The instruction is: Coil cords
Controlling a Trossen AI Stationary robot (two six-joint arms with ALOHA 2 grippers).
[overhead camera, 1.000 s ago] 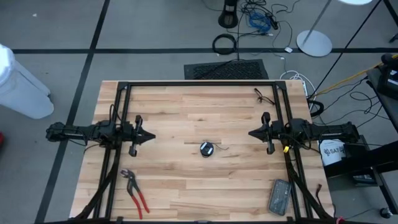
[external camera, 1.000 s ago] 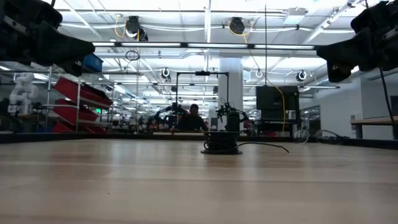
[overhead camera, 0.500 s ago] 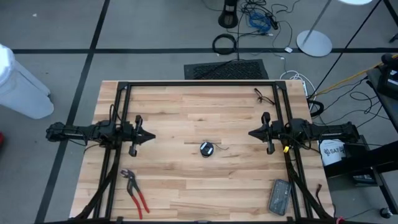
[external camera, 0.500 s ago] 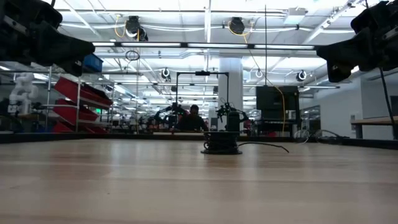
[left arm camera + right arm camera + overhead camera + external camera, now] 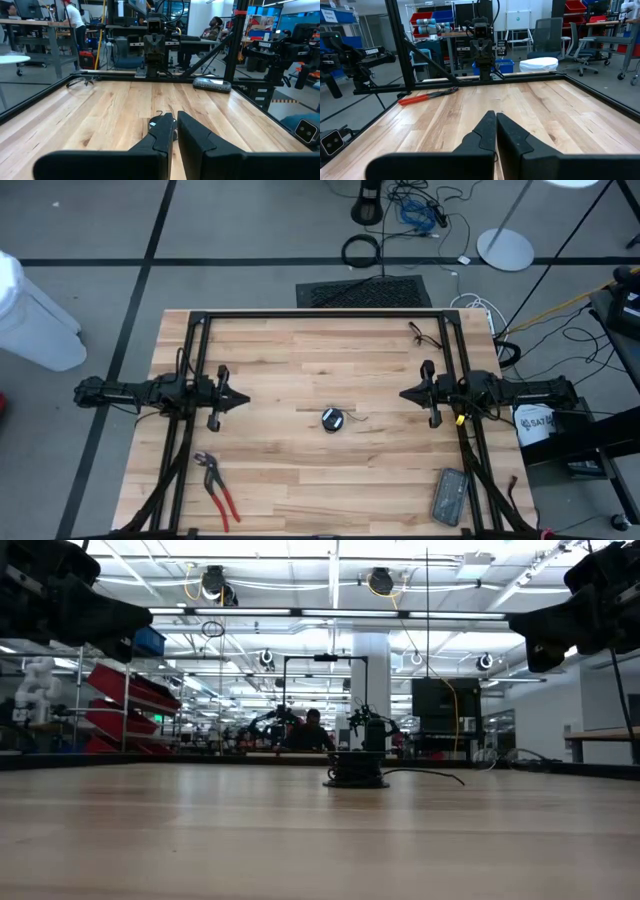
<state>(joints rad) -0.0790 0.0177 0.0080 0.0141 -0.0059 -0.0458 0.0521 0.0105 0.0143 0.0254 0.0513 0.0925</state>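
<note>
A pale wooden surface (image 5: 300,480) framed by black rails carries the scene, seen from above. Two dark arms reach in from opposite sides and hang above the boards, facing each other across the middle. The left gripper (image 5: 243,397) has its fingers drawn nearly together, a thin slit between them, holding nothing; the right gripper (image 5: 404,394) has its fingers pressed together, also empty. Near the front right corner lies a grey remote-like device (image 5: 449,497). Red-handled pliers (image 5: 216,487) rest near the front left. At the centre, between the two grippers and clear of both, sits the cord (image 5: 332,419), its small round puck on the boards with a thin black strand trailing toward the right arm.
</note>
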